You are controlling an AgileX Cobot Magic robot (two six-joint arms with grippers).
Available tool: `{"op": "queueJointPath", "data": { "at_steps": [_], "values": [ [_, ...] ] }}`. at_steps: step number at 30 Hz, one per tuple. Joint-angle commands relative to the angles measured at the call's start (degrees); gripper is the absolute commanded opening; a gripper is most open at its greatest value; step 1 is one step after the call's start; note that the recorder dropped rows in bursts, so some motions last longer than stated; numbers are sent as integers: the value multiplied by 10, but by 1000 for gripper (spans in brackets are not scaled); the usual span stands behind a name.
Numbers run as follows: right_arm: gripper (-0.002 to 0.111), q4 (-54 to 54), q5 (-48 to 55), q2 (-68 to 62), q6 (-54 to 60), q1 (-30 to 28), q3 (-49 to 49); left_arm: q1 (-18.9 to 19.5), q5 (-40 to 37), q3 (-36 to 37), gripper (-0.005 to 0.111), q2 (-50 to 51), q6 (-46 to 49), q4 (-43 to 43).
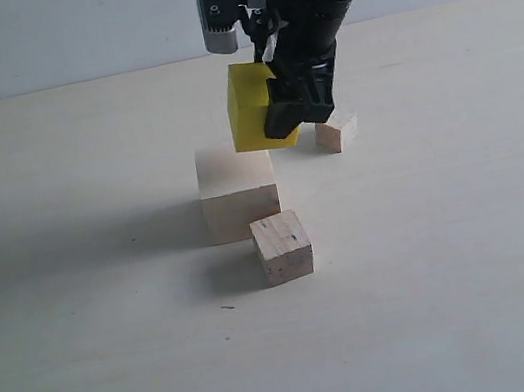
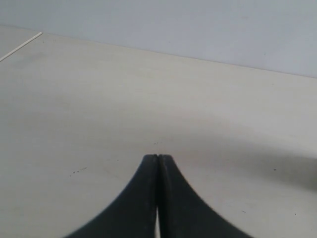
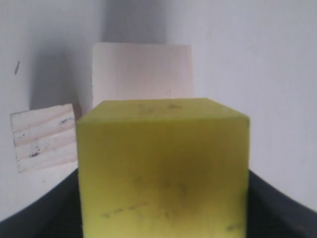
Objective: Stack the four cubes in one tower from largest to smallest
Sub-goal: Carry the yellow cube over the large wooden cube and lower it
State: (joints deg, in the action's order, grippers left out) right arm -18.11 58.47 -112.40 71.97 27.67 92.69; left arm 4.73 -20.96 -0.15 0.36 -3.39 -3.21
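One yellow cube (image 1: 249, 109) aloft in right jaws, near largest cube (image 1: 239, 198)

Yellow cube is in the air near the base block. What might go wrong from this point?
The yellow cube hangs tilted in the fingers and not squarely over the largest pale cube; released like this, it may land on an edge and slide off. A falling cube could also knock the speckled cube sitting close in front of the base.
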Motion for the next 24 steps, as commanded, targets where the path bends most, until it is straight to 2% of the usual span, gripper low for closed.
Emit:
{"op": "queueJointPath", "data": {
  "at_steps": [1, 7, 24],
  "values": [
    [0, -2, -15, -6, 3, 29, 20, -4, 3, 1, 0, -4, 0, 1],
    [0, 54, 7, -34, -82, 64, 70, -4, 3, 1, 0, -4, 0, 1],
    [0, 114, 20, -65, -128, 70, 83, -4, 3, 1, 0, -4, 0, 1]
  ]
}}
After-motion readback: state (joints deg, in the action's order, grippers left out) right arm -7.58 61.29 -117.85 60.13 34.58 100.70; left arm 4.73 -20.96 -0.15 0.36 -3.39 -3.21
